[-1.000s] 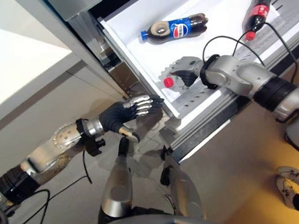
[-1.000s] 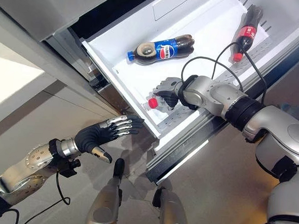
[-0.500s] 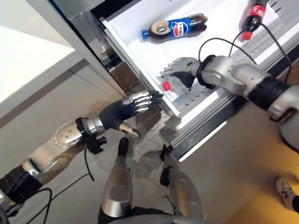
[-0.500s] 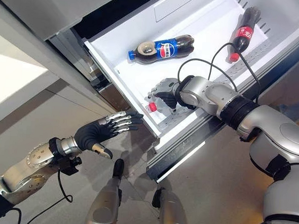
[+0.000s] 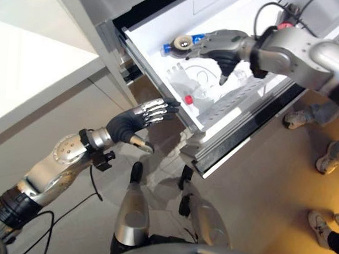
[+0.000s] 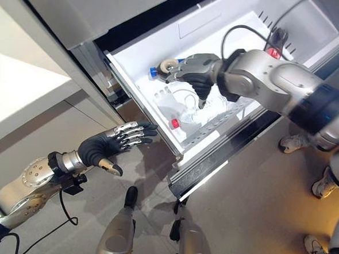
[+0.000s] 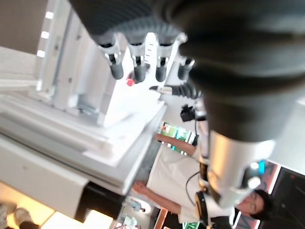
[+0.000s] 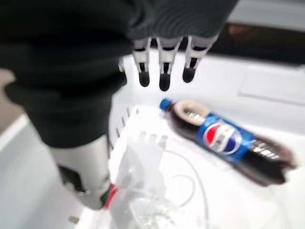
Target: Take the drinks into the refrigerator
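Observation:
A clear bottle with a red cap [image 5: 185,91] lies on its side near the front of the open white refrigerator drawer [image 5: 156,63]. It also lies below the fingers in the right wrist view [image 8: 143,195]. My right hand [image 5: 219,45] hovers above it, open and holding nothing. A cola bottle with a blue label [image 8: 228,143] lies farther back, partly behind that hand. The red label of another cola bottle [image 6: 272,52] peeks out behind my right forearm. Beside the drawer's front corner my left hand [image 5: 134,122] is open with straight fingers [image 7: 138,71] and touches nothing.
The drawer's front rail [image 5: 226,148] juts out over the floor. A white cabinet [image 5: 41,67] stands on the left. A person's shoes [image 5: 299,117] and another pair [image 5: 325,220] are on the floor at the right. A person in a white shirt [image 7: 176,176] stands behind.
My right hand has let go of the clear bottle and risen away toward the drawer's back; the bottle stays lying in the drawer. The camera has shifted. The left hand has barely moved.

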`<state>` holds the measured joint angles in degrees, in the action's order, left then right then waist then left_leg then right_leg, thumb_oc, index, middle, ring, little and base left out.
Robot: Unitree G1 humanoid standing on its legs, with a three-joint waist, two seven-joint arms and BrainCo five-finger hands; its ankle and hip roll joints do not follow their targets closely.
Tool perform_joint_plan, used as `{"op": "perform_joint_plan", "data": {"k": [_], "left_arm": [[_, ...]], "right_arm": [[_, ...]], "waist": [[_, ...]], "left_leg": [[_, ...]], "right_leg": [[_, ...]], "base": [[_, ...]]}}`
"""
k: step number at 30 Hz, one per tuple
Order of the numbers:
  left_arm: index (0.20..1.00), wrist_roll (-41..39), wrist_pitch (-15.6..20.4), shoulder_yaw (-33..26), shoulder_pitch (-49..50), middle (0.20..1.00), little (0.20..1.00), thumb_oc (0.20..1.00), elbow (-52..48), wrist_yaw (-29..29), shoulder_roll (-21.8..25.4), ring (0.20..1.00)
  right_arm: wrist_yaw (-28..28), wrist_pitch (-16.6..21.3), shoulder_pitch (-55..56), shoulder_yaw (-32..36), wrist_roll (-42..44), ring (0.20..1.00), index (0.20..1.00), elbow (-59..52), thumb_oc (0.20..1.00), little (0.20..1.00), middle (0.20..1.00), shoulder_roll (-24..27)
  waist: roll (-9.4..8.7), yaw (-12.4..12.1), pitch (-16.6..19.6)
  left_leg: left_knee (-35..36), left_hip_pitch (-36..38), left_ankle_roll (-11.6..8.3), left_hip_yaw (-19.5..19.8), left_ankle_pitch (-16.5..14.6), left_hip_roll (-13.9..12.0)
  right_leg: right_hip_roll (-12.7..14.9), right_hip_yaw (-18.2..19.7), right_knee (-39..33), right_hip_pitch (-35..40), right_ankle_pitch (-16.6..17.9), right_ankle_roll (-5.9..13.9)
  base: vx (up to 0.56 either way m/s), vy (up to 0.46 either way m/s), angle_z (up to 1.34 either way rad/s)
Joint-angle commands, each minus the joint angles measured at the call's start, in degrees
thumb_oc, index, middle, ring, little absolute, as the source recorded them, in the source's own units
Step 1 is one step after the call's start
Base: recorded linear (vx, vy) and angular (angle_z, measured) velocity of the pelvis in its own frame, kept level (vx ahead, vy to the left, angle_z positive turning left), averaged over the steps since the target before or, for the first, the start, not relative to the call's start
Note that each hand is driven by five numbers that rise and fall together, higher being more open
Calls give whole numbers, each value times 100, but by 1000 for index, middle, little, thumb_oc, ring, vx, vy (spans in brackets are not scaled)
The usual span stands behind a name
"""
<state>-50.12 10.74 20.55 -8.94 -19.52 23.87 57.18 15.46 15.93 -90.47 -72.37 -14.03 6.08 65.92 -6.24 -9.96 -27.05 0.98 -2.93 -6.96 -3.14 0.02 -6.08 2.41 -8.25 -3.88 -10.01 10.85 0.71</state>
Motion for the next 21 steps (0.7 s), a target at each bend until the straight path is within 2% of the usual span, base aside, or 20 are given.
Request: {"op": "perform_joint_plan", "data": {"k": [1, 4, 7, 8, 9, 10, 11, 15, 18, 19, 20, 21], "left_arm": [[1000, 202, 159, -337, 723, 1000, 1000, 1000, -679, 182, 234, 1000], [1000, 168, 135, -478, 900, 1000, 1000, 1000, -624, 257, 231, 1000], [1000, 141, 97, -706, 1192, 1000, 1000, 1000, -553, 312, 129, 1000], [1000, 142, 86, -807, 1329, 1000, 1000, 1000, -554, 325, 69, 1000], [1000, 135, 71, -941, 1502, 1000, 1000, 1000, -538, 328, -31, 1000], [1000, 136, 69, -1050, 1618, 1000, 1000, 1000, -497, 322, -204, 1000], [1000, 136, 51, -1177, 1791, 1000, 1000, 1000, -494, 342, -305, 1000], [1000, 224, 56, -1575, 2303, 1000, 1000, 1000, -484, 369, -570, 1000], [1000, 377, 105, -1669, 2481, 1000, 1000, 1000, -474, 366, -713, 1000], [1000, 415, 124, -1722, 2533, 1000, 1000, 1000, -468, 369, -763, 1000], [1000, 514, 163, -1780, 2592, 1000, 1000, 1000, -466, 358, -857, 1000], [1000, 516, 161, -1754, 2581, 1000, 1000, 1000, -473, 359, -842, 1000]], "right_arm": [[-388, 142, -196, -2, 449, 1000, 1000, -107, 1000, 1000, 1000, 540], [-583, 194, 106, 197, 391, 1000, 1000, -254, 1000, 1000, 1000, 1088], [-774, 228, 750, 736, 264, 1000, 1000, -352, 1000, 1000, 1000, 1564], [-843, 231, 1113, 1092, 214, 1000, 1000, -451, 1000, 1000, 1000, 1725], [-919, 242, 1830, 1770, 192, 1000, 1000, -555, 1000, 1000, 1000, 1865], [-991, 267, 2197, 2101, 225, 1000, 1000, -587, 1000, 1000, 1000, 1944], [-1015, 298, 2971, 2816, 227, 1000, 1000, -694, 1000, 1000, 1000, 1949], [-1198, 371, 6261, 5833, 150, 1000, 1000, -847, 1000, 1000, 1000, 1580], [-1534, 411, 8460, 7740, -125, 1000, 1000, -867, 1000, 1000, 1000, 841], [-1554, 417, 8751, 7959, -173, 1000, 1000, -875, 1000, 1000, 1000, 669], [-1751, 411, 9480, 8517, -422, 1000, 1000, -827, 1000, 1000, 1000, 187], [-1756, 415, 9580, 8601, -435, 1000, 1000, -862, 1000, 1000, 1000, 167]], "waist": [[-165, 53, 465], [-183, 158, 673], [-172, 266, 876], [-161, 313, 938], [-139, 381, 1011], [-57, 465, 1071], [-42, 532, 1137], [-30, 725, 1362], [5, 759, 1493], [36, 788, 1514], [92, 826, 1585], [92, 796, 1588]], "left_leg": [[100, -114, 482, 100, -42, 366], [49, 23, 485, 66, -111, 365], [34, 178, 494, 12, -177, 364], [32, 236, 497, -6, -197, 358], [38, 317, 503, -36, -225, 350], [37, 365, 514, -57, -250, 366], [46, 431, 525, -75, -282, 366], [93, 648, 561, -154, -361, 387], [165, 801, 592, -217, -405, 404], [185, 835, 598, -225, -415, 404], [249, 922, 613, -260, -429, 419], [258, 930, 614, -261, -428, 418]], "right_leg": [[109, -92, 846, 157, -791, 498], [110, -74, 800, 337, -815, 503], [95, -3, 753, 491, -857, 502], [88, 11, 747, 537, -868, 507], [91, 37, 730, 604, -877, 517], [94, 65, 725, 637, -885, 522], [91, 88, 708, 693, -898, 528], [101, 163, 635, 849, -919, 560], [110, 220, 609, 935, -939, 584], [114, 238, 605, 947, -941, 592], [123, 284, 581, 993, -947, 608], [122, 285, 579, 998, -948, 609]], "base": [[89, 3, -3], [82, 6, -2], [101, 15, -7], [106, 21, -12], [98, 25, -15], [108, 36, -13], [103, 34, -7], [97, 41, -11], [94, 39, -5], [108, 50, -6], [75, 37, -14], [68, 27, -20]]}}
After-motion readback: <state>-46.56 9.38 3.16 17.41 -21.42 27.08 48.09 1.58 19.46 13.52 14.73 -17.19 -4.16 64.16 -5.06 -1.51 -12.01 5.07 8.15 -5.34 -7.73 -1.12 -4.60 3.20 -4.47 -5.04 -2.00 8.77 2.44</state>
